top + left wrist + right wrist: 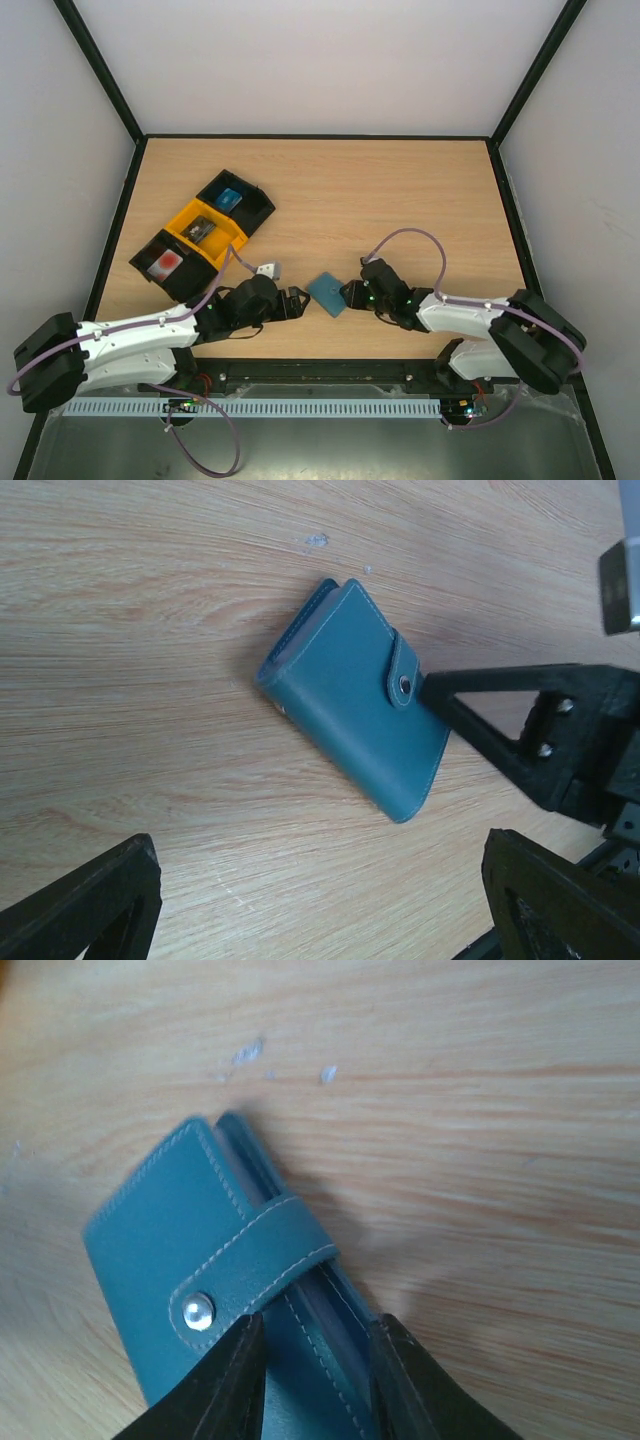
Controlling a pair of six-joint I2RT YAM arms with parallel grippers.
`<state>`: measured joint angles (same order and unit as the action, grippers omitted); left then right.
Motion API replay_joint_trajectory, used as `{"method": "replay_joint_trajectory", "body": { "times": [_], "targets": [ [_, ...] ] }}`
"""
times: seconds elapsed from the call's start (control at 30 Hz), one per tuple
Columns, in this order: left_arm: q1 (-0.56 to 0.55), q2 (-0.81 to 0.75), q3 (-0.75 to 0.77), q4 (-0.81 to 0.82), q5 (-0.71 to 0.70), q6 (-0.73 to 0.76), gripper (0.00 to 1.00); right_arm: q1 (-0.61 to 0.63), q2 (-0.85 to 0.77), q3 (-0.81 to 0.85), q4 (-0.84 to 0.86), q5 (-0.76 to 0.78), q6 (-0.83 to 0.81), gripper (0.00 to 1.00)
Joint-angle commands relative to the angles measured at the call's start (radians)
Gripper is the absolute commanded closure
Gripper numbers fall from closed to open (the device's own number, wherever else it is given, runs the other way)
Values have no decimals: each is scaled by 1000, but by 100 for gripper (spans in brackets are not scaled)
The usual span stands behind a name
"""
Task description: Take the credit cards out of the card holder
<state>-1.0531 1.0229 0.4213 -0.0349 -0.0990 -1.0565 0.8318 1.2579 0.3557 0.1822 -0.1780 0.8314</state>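
The card holder (327, 293), a blue-grey wallet snapped closed by its tab (250, 1270), lies on the table between the two arms. My right gripper (318, 1328) stands partly open, one finger on the cover beside the snap, the other outside the lower cover, so the wallet's open edge sits between them. In the left wrist view one right fingertip (440, 690) touches the wallet (350, 710) at the tab. My left gripper (330, 920) is wide open just short of the wallet, holding nothing. A white credit card with a red mark (166, 263) and a dark one (201, 229) lie in trays.
Three trays stand in a diagonal row at the back left: a black one (252, 205) with a blue card, a yellow one (180, 218), and a black one (190, 280). A small white camera (265, 269) sits on the left arm.
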Motion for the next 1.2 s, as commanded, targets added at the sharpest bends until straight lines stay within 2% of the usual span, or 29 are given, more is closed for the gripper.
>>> {"method": "replay_joint_trajectory", "body": {
  "times": [0.0,0.2,0.57,0.9,1.17],
  "targets": [
    [2,6,1,34,-25,1,12,13,51,-12,88,-96,-13,72],
    [71,9,-19,28,15,12,14,141,39,-47,102,-55,71,74],
    [168,-28,-71,125,175,22,20,181,-31,152,-224,170,126,73],
    [173,-117,-154,133,209,-34,20,257,128,303,-310,264,156,73],
    [174,-224,-207,91,195,-68,19,298,220,346,-369,328,160,73]
  ]
}}
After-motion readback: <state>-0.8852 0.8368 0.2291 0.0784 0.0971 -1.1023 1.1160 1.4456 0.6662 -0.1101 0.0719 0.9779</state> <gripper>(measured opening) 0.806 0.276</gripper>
